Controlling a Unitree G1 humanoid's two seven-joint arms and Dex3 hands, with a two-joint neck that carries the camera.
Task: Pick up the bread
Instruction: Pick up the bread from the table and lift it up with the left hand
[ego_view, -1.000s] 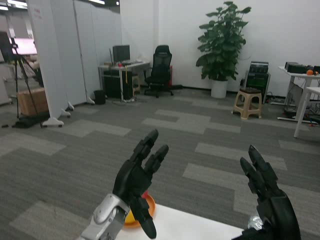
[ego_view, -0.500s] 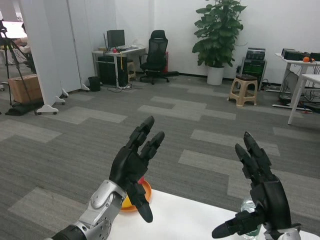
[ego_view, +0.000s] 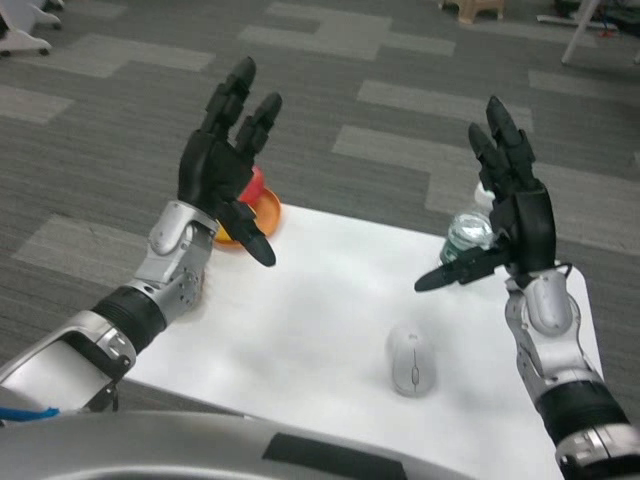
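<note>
Bread hidden, left robot hand (ego_view: 218, 165) raised, open

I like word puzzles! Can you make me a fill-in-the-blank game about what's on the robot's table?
The computer mouse lies on the ____ table.
The orange plate sits behind the ____ robot hand.
The bottle stands by the ____ robot hand.
Both robot hands hold ____.

Missing words: white; left; right; nothing

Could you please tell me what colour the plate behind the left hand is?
The plate is orange, seen in the head view.
</note>
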